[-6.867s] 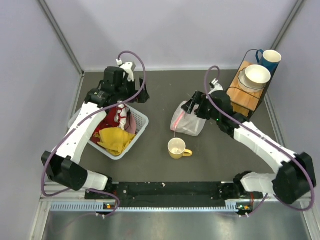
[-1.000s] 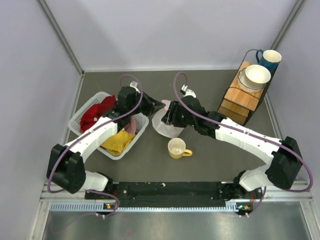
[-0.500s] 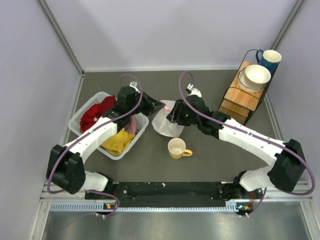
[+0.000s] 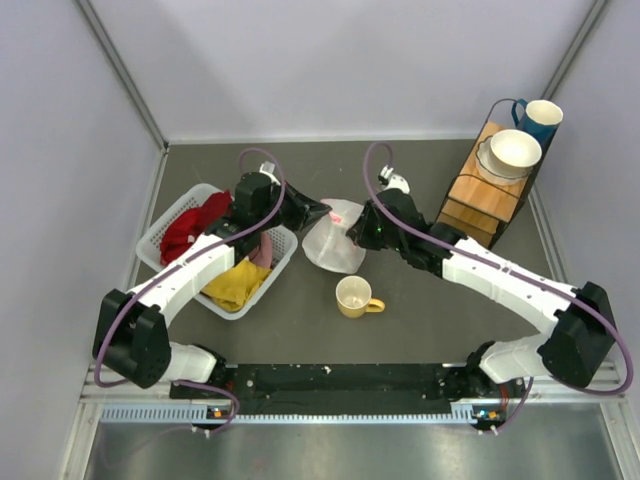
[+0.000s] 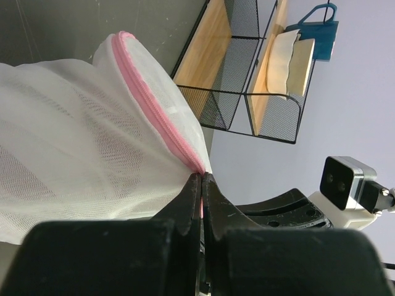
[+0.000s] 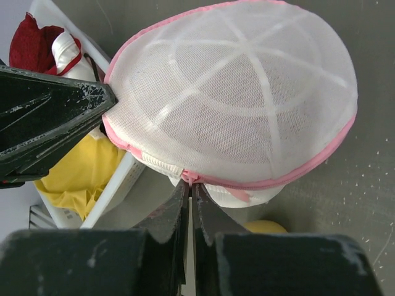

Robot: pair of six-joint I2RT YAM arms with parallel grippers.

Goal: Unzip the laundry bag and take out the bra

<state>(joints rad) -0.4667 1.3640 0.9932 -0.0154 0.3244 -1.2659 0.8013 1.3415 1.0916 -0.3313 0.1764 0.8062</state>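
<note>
The laundry bag (image 4: 335,243), a dome of white mesh with pink zipper trim, is held up between the two arms near the table's middle. My left gripper (image 4: 324,212) is shut on the bag's pink trim at its left end (image 5: 202,176). My right gripper (image 4: 358,236) is shut on the pink zipper pull (image 6: 192,177) at the bag's near edge. In the right wrist view the bag (image 6: 247,92) fills the frame, with the left fingers (image 6: 62,117) at its left tip. No bra can be made out through the mesh.
A white slatted basket (image 4: 158,238) with red and yellow clothes sits left of the bag. A yellow mug (image 4: 353,297) stands just in front of it. At the back right is a wooden and wire rack (image 4: 490,195) carrying a white bowl and a blue mug.
My right gripper slid right along the bag's near edge and closed on the zipper pull; before it stood open. The left gripper kept its hold.
</note>
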